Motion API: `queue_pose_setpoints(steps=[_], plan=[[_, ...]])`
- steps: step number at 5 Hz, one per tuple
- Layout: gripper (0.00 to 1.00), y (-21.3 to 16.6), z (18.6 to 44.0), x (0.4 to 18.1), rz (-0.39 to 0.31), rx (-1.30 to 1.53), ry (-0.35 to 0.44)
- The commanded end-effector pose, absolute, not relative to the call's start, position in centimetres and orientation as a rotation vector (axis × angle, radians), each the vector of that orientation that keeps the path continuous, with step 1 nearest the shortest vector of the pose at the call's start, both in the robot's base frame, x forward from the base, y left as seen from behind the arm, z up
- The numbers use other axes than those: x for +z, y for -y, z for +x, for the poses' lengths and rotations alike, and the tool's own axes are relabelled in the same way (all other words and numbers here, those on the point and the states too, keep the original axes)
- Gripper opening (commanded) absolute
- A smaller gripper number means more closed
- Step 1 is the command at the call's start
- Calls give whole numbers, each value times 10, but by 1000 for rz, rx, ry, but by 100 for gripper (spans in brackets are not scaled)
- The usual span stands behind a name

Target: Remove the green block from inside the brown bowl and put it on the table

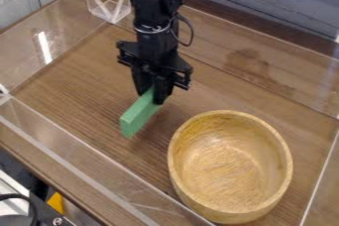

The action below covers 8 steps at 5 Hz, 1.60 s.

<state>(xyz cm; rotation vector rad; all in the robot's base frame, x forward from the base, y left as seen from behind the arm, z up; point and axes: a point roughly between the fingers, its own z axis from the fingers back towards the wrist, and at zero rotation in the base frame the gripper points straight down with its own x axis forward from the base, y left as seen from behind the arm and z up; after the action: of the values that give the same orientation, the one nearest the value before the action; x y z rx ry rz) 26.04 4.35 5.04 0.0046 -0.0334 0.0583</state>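
A lab test bench: wood-grain table (79, 81) fenced by clear acrylic walls (79, 185).
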Motion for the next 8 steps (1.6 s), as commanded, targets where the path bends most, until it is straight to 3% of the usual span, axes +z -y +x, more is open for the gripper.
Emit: queue_pose_setpoints(steps=[1, 8], plan=[[0, -50, 270, 59, 12, 66, 76], [0, -51, 280, 62, -16, 105, 55]])
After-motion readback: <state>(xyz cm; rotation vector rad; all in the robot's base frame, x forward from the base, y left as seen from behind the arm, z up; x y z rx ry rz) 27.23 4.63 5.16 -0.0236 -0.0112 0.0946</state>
